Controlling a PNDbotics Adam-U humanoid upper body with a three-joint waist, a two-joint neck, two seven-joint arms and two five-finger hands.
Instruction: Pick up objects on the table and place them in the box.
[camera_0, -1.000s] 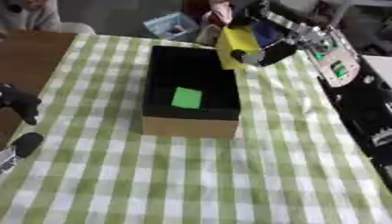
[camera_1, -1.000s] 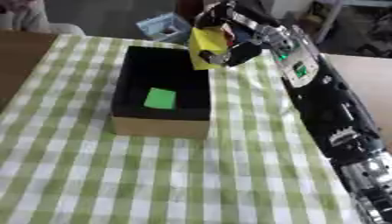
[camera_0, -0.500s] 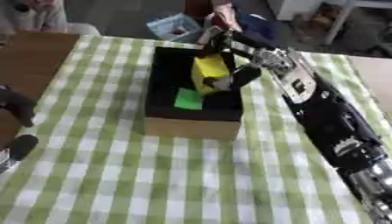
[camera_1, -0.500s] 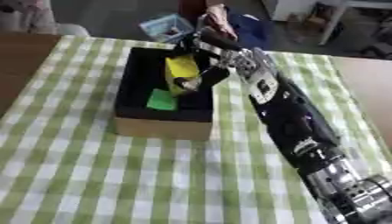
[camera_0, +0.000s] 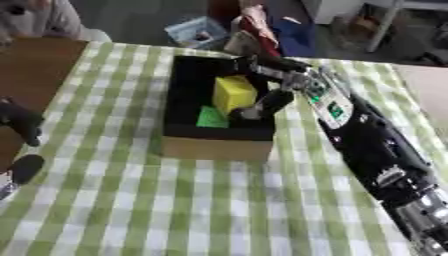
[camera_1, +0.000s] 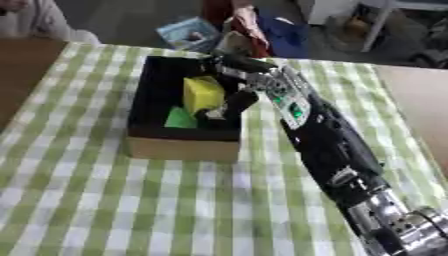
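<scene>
We reach our right hand (camera_0: 267, 97) into the box (camera_0: 214, 145) near the far edge of the desk (camera_0: 219, 210), fingers (camera_0: 262, 102) curled around the yellow block (camera_0: 233, 93) above a green piece (camera_0: 211, 118).

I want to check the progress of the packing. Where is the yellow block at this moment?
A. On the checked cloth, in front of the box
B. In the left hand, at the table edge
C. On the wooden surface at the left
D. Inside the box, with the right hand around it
D: the yellow block is inside the box, beside the green piece, with the right hand curled round it.
</scene>
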